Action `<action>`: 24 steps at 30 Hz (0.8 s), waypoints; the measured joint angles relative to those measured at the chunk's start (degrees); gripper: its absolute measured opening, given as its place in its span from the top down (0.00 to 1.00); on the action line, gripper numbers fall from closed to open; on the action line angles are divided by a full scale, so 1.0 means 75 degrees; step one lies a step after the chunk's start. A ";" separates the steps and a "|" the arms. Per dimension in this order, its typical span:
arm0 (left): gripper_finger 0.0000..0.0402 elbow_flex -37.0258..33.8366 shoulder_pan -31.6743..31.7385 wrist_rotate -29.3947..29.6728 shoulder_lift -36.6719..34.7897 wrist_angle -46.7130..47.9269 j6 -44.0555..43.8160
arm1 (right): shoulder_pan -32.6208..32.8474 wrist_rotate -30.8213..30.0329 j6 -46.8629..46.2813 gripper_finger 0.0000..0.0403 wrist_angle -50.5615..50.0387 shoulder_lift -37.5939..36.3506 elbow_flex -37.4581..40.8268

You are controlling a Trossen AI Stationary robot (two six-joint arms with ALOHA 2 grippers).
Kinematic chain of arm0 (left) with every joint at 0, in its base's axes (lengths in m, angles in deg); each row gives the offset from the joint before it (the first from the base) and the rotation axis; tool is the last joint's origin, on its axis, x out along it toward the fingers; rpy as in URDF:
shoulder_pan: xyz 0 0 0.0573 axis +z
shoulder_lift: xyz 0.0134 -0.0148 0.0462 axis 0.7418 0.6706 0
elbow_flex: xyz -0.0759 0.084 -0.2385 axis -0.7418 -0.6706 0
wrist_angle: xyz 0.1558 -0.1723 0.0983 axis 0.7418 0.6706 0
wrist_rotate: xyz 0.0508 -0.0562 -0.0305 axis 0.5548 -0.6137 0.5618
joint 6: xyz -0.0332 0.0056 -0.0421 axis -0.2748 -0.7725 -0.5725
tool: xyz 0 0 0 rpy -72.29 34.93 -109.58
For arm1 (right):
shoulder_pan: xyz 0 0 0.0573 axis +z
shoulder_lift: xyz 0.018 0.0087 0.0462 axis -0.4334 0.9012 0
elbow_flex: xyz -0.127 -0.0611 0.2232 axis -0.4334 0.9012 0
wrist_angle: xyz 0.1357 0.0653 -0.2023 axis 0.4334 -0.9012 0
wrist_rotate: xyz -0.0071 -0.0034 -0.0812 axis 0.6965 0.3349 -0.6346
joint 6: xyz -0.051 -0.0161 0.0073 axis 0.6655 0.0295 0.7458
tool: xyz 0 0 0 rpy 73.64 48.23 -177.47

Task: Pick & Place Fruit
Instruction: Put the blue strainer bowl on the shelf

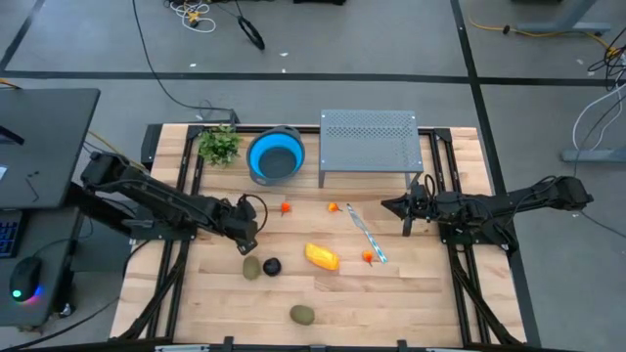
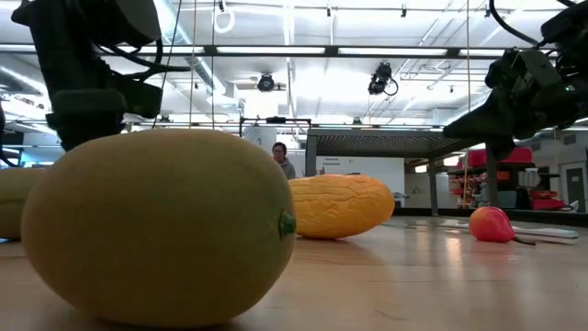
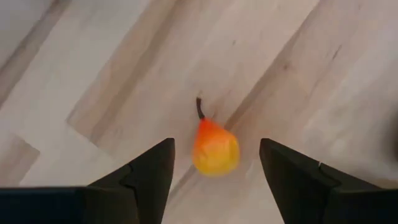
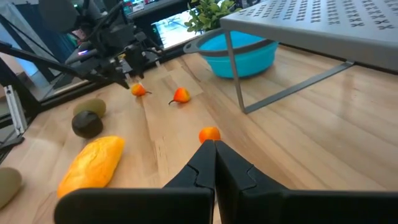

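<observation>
A small orange-red fruit (image 3: 215, 149) with a dark stem lies on the wooden table. My left gripper (image 3: 216, 142) is open and points steeply down over it, one finger on either side and clear of it. In the high view my left gripper (image 1: 246, 233) hides this fruit. Two more tiny orange-red fruits (image 1: 286, 206) (image 1: 334, 206) lie toward the far side and a third (image 1: 368, 256) lies right of the yellow-orange piece (image 1: 322, 256). Near the left gripper lie an olive oval (image 1: 251, 267) and a blackish round (image 1: 272, 265). A second olive oval (image 1: 302, 314) lies by the near edge. My right gripper (image 1: 406, 208) waits shut at the right.
A blue bowl (image 1: 275, 154), a leafy sprig (image 1: 219, 145) and a grey perforated rack (image 1: 370, 143) stand along the far edge. A thin pale striped strip (image 1: 366, 233) lies between the rack and the right-hand orange-red fruit. A person shows in the room behind the table.
</observation>
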 joint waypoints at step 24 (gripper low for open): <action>0.37 0.0194 0.0192 0.1486 -0.0206 -0.0137 0.0340 | 0.0000 -0.0200 0.0000 0.99 -0.0013 0.0000 -0.0003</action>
